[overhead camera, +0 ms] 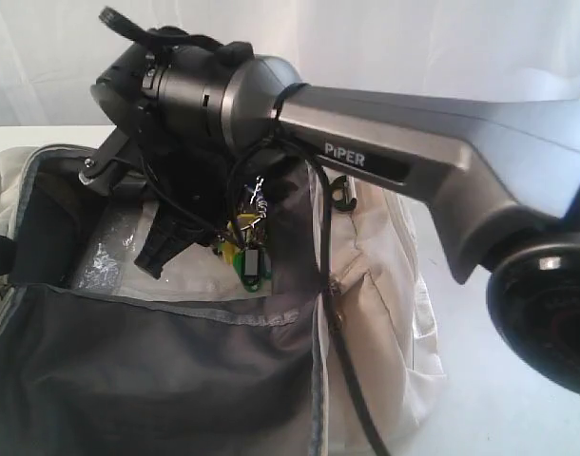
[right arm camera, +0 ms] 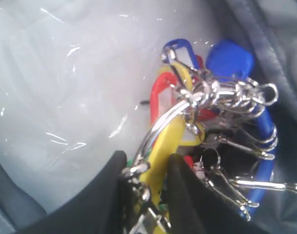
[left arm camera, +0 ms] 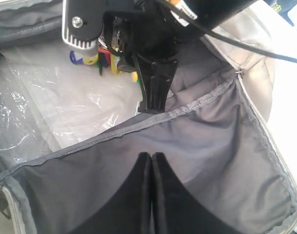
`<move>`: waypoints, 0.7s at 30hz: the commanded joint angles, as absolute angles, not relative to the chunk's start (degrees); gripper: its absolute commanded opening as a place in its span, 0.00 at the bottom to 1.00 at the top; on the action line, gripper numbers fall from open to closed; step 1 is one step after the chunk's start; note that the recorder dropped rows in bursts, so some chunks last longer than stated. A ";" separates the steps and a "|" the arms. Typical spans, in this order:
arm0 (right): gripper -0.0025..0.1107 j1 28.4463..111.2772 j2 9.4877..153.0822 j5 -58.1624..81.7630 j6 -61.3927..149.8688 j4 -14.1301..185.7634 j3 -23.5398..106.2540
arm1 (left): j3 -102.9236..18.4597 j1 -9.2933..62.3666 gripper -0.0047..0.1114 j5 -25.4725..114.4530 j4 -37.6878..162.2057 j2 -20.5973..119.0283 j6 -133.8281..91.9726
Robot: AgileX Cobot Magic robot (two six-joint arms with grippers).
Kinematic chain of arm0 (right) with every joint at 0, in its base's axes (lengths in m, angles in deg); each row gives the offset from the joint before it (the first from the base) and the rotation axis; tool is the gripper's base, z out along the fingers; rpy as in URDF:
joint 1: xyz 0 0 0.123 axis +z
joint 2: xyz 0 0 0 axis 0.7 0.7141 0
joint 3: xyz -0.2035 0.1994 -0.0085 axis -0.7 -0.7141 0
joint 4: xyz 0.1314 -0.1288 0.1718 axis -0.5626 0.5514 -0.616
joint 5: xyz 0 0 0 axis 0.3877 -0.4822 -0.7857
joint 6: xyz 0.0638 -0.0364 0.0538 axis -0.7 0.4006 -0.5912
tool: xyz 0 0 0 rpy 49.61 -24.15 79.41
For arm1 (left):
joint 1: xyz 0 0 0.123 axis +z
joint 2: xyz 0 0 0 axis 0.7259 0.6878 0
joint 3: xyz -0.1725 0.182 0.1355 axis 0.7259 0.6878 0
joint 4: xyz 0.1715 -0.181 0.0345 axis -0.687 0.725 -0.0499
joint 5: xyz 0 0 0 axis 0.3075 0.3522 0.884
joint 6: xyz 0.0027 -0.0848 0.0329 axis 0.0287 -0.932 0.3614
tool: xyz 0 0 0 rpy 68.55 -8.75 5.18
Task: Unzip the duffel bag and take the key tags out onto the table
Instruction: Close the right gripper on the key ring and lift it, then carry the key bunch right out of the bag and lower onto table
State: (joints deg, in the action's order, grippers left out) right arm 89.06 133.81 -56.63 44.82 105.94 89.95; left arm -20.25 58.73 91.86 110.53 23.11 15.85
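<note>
While the duffel bag (overhead camera: 385, 285) lies unzipped on the white tabletop (overhead camera: 499, 380), its dark grey lining (left arm camera: 212, 146) is exposed and the near flap is folded open. The right arm (overhead camera: 414, 152) is extended from the right, across and down into the opening. The right pincer (right arm camera: 146, 168) is closed on the key tags (right arm camera: 207, 97): a yellow tag and metal rings are pinched between its two black fingers (right arm camera: 180, 190), with blue and red tags and clips bunched just beyond. The key tags are located inside the bag's opening, toward its right side, over a clear plastic sheet (left arm camera: 65, 112) spread on the bag's floor. Whether they are lifted off the sheet cannot be told. The left pincer (left arm camera: 152, 156) is seen over the near lining flap, pressed together with nothing gripped; contact with the lining cannot be told. A black cable (overhead camera: 352, 399) is draped from the right arm down the bag's right edge.
</note>
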 commanded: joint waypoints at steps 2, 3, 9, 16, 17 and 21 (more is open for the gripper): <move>0.02 88.80 130.04 -55.08 46.69 106.93 90.35 | -20.00 58.39 0.04 92.58 111.70 22.79 16.00; 0.02 88.80 128.86 -54.55 46.84 106.93 90.35 | -20.00 58.39 0.04 92.58 111.70 22.79 16.00; 0.02 88.80 123.49 -53.85 47.63 107.04 90.46 | -20.00 58.39 0.04 92.58 111.70 22.79 16.00; 0.02 85.10 116.31 -54.93 48.57 105.52 90.46 | -20.00 58.39 0.04 92.45 111.70 22.79 16.00; 0.02 84.57 115.68 -55.35 48.91 105.03 90.46 | -20.00 58.39 0.04 92.45 111.70 22.79 16.00; 0.02 80.74 111.68 -57.91 49.39 104.42 89.58 | -20.00 58.39 0.04 92.45 111.70 22.79 16.00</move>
